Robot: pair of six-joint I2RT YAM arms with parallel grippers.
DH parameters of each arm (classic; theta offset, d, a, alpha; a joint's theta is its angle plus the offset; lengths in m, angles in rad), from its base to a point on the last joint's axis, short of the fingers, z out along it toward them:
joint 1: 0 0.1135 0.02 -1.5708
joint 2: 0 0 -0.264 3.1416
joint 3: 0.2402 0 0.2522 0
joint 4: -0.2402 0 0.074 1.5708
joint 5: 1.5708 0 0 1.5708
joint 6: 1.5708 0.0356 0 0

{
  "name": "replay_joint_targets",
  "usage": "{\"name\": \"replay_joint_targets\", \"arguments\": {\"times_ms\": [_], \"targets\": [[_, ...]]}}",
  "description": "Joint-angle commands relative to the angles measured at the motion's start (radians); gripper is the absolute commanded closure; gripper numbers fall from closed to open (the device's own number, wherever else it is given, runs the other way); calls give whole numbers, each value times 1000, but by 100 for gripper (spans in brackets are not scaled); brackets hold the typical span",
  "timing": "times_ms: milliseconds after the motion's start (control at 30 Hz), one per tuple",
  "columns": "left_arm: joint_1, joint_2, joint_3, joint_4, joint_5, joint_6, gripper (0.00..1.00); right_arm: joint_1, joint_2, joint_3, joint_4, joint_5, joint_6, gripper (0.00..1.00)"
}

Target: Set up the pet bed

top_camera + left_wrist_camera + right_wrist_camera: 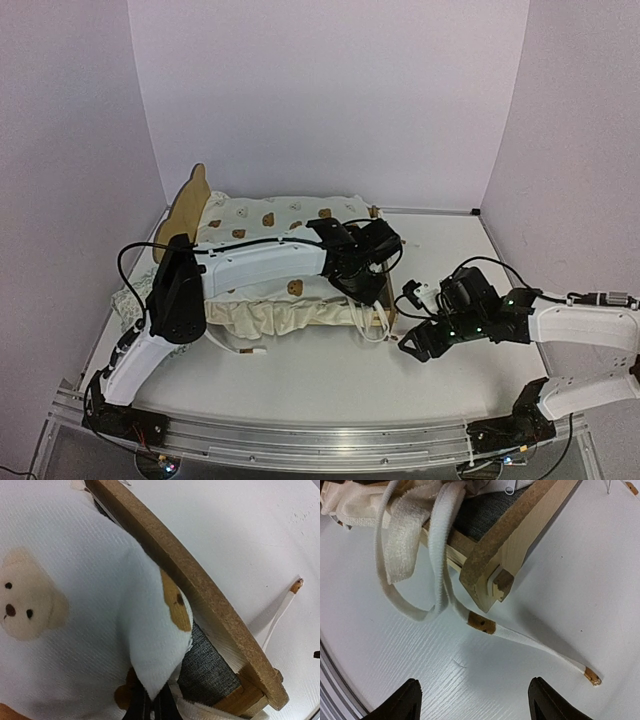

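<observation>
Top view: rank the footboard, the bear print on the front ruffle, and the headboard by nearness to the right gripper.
1. Footboard, just left of the right gripper.
2. Bear print, mid-bed front.
3. Headboard, far left end.

cover (262, 214) on pet bed (187, 207), ties (439, 565) trailing onto table (330, 380)

Bright, even light (soft shadows).

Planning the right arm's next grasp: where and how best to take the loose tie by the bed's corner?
I'd take the loose tie on its free stretch between brown patch and brown tip, from above, right gripper jaws straddling its width. It slopes down to the table, clear of the pet bed corner.
</observation>
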Motion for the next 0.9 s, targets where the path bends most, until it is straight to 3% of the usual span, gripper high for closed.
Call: {"name": "replay_joint_targets", "arguments": {"times_ms": [0, 567, 867], "targets": [[2, -68, 0, 6, -37, -3, 100, 3, 33, 9, 25, -30, -4, 27], [1, -316, -80, 29, -46, 30, 100, 3, 58, 200, 44, -285, 71, 43], [1, -352, -87, 33, -97, 38, 100, 3, 137, 331, 45, -145, 131, 52]]}}
